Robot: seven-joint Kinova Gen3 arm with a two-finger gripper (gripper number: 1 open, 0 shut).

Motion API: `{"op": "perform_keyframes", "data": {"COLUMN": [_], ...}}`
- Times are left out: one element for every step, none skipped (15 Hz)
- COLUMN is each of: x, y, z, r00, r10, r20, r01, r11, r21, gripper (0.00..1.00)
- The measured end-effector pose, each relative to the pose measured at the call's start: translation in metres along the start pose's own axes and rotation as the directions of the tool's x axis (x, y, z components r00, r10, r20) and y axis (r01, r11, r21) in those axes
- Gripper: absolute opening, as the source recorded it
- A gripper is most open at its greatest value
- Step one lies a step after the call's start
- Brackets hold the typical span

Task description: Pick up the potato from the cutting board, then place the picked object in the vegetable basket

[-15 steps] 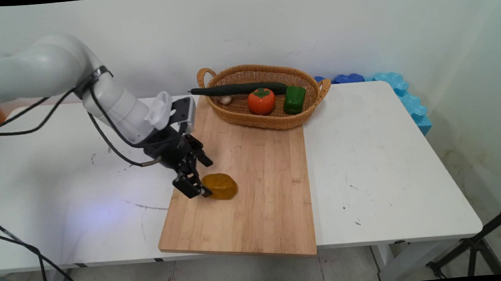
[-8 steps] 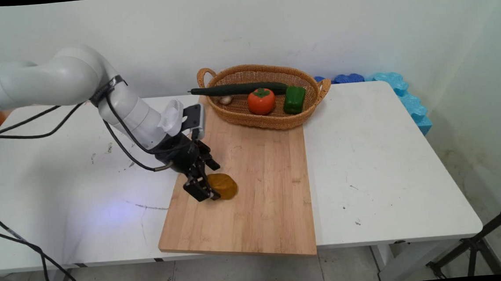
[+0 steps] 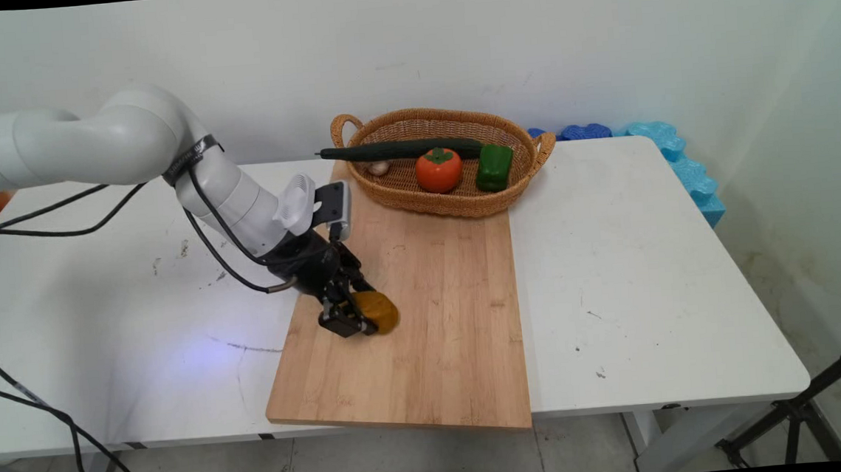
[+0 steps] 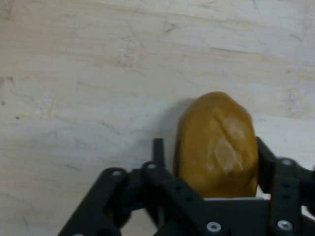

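Observation:
A brown potato [image 3: 383, 311] lies on the left part of a wooden cutting board [image 3: 435, 338]. My gripper [image 3: 358, 316] reaches down from the left and is shut on the potato, one finger on each side of it. In the hand view the potato [image 4: 216, 142] fills the space between the two black fingers [image 4: 268, 160], with the board [image 4: 98, 73] under it. The potato still rests on the board.
A wicker basket [image 3: 433, 204] stands on the board's far end holding a cucumber [image 3: 400, 149], a tomato [image 3: 438, 169], a green pepper [image 3: 494, 166] and a mushroom [image 3: 379, 168]. Blue foam [image 3: 682, 166] lines the table's far right corner. A tripod [image 3: 795, 410] stands on the floor at right.
The gripper has moved right and down over the potato, and its fingers have closed in from open onto the potato's sides.

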Motion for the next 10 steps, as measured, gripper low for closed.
{"op": "perform_keyframes", "data": {"x": [-0.0003,-0.0006,-0.0008,-0.0007,-0.0007,-0.0003,0.0003,0.0014,0.0025,0.0042], "y": [0.0000,0.0000,0.0000,0.0000,-0.0001,-0.0006,-0.0014,-0.0024,-0.0034,-0.0046], "z": [0.0009,0.0015,0.0020,0.0023,0.0023,0.0021,0.0012,-0.0002,-0.0023,-0.0053], "r00": [1.000,1.000,1.000,1.000,1.000,1.000,1.000,1.000,1.000,1.000], "r10": [0.002,0.004,0.007,0.010,0.012,0.014,0.017,0.019,0.021,0.022], "r20": [0.000,0.000,-0.001,-0.002,-0.004,-0.005,-0.008,-0.010,-0.013,-0.018], "r01": [-0.002,-0.004,-0.007,-0.010,-0.012,-0.014,-0.017,-0.019,-0.021,-0.021], "r11": [1.000,1.000,1.000,1.000,1.000,1.000,1.000,1.000,1.000,1.000], "r21": [-0.001,-0.002,-0.003,-0.003,-0.003,-0.003,-0.002,0.000,0.002,0.006], "gripper": [0.00,0.00,0.00,0.00,0.00,0.00,0.00,0.00,0.00,0.00]}}
